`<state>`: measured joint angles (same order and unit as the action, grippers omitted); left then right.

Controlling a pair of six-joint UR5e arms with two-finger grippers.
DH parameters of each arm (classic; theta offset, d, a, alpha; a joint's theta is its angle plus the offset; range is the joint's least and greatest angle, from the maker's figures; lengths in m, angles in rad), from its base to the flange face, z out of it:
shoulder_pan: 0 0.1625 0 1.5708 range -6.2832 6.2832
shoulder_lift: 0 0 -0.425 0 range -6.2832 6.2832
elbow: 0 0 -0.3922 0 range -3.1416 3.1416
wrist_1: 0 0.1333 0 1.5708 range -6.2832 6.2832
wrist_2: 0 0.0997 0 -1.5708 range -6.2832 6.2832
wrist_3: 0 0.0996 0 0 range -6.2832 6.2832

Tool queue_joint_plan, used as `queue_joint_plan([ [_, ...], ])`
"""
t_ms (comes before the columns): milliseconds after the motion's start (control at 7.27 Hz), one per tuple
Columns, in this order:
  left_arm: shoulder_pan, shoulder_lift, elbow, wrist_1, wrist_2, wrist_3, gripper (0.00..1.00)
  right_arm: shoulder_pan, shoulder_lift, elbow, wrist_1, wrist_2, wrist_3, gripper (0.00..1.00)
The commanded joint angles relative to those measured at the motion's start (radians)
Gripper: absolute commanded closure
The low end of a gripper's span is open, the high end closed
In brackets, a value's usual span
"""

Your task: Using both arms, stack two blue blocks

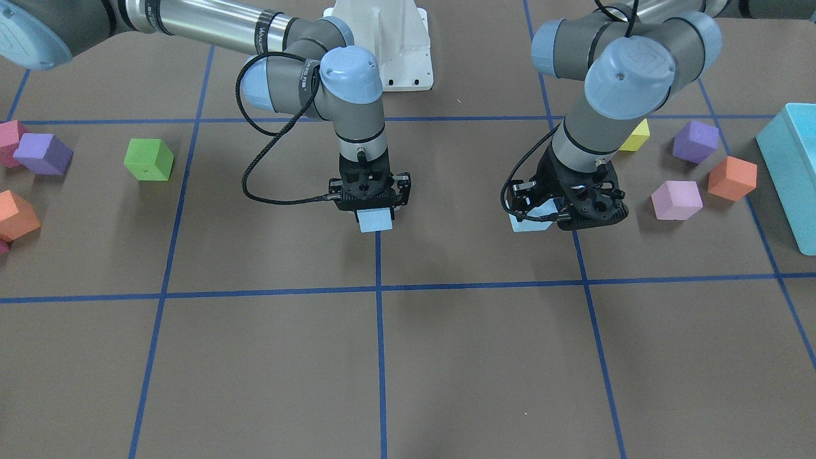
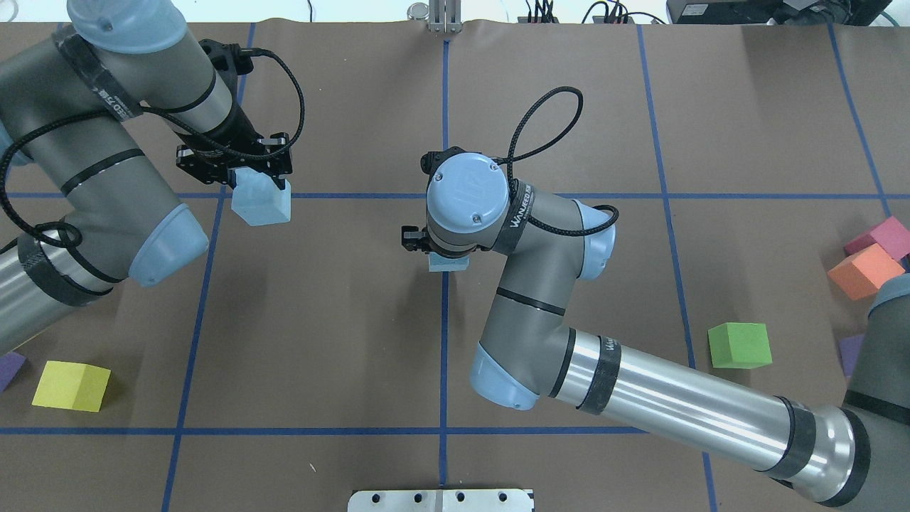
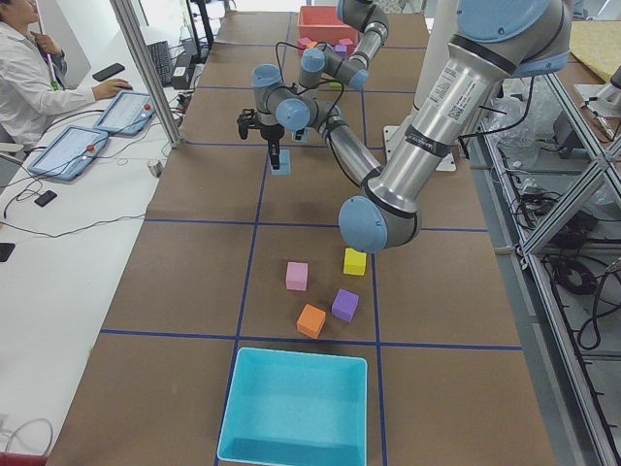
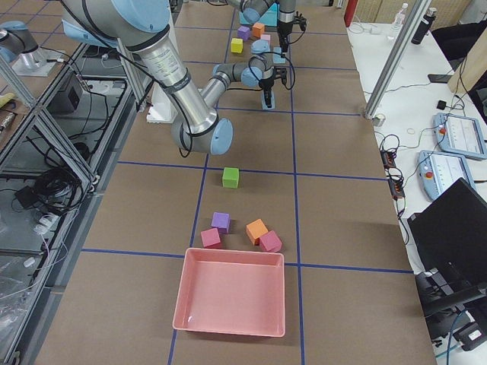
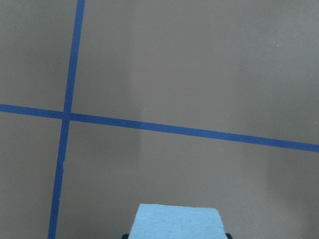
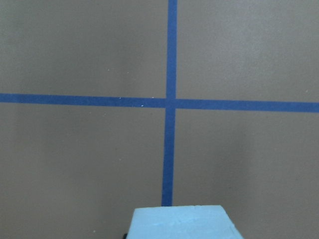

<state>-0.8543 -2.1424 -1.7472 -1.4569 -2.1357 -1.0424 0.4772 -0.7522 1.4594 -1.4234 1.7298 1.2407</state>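
Two pale blue foam cubes are each held in a gripper above the brown table. My left gripper (image 2: 256, 186) is shut on one blue block (image 2: 261, 204) near a tape crossing at the far left; in the front view this gripper (image 1: 542, 213) and block (image 1: 526, 222) are on the right. My right gripper (image 1: 373, 213) is shut on the other blue block (image 1: 375, 220) over the centre tape line; from overhead only the block's edge (image 2: 448, 264) shows under the wrist. Each wrist view shows its block (image 5: 177, 223) (image 6: 180, 223) at the bottom edge.
A green cube (image 1: 148, 159), purple cube (image 1: 43, 153) and orange cube (image 1: 16, 215) lie on my right side. Yellow (image 1: 635, 135), purple (image 1: 695, 141), orange (image 1: 732, 178) and pink (image 1: 676, 200) cubes lie beside a turquoise bin (image 1: 790, 172) on my left. A white pedestal (image 1: 389, 44) stands between the arms.
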Motion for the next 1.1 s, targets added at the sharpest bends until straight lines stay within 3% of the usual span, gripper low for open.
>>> queue_joint_plan([
  [0,0.0,0.006,0.0,-0.002,0.0,0.002,0.38,-0.026,0.02,-0.031,0.0,-0.004,0.011,0.33],
  [688,0.0,0.007,-0.002,-0.002,0.0,0.005,0.39,-0.029,0.005,-0.034,-0.012,-0.001,-0.052,0.28],
  [825,0.0,0.007,-0.002,-0.002,0.0,0.005,0.39,-0.029,0.01,-0.033,-0.011,-0.001,-0.052,0.0],
  [962,0.0,0.007,-0.002,-0.002,0.0,0.005,0.39,-0.026,0.013,-0.024,-0.009,0.005,-0.055,0.0],
])
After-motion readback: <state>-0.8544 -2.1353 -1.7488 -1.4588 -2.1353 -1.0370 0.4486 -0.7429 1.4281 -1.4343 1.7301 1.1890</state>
